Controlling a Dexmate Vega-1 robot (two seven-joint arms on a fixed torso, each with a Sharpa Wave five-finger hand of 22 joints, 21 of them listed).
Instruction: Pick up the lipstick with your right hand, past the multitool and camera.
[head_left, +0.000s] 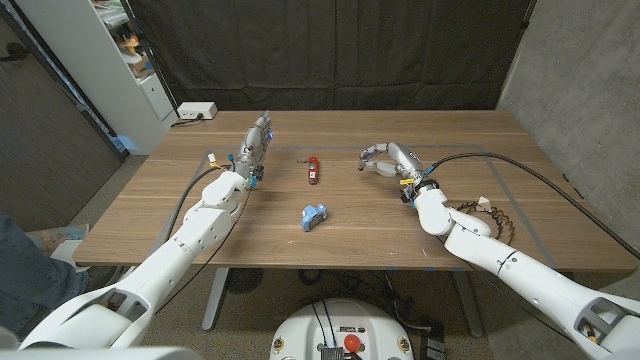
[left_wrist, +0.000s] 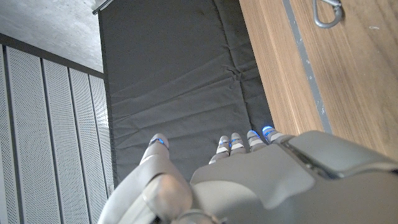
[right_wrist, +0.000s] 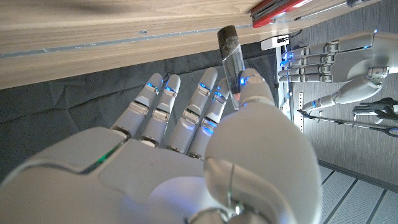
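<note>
Between thumb and fingers, the right hand (right_wrist: 186, 155) is pinching the lipstick (right_wrist: 231, 62); its smooth, light tube is probably slipping easily.

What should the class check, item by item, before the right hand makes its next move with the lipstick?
1. Lipstick pinched by the right hand: ok, the thumb presses it against a finger in the right wrist view.
2. Lipstick clear of the table: ok, it is held in the air.
3. Multitool apart from the right hand: ok.
4. Blue camera apart from the right hand: ok, it lies nearer the robot.
5. Left hand out of the way: ok, on the multitool's left side.
</note>
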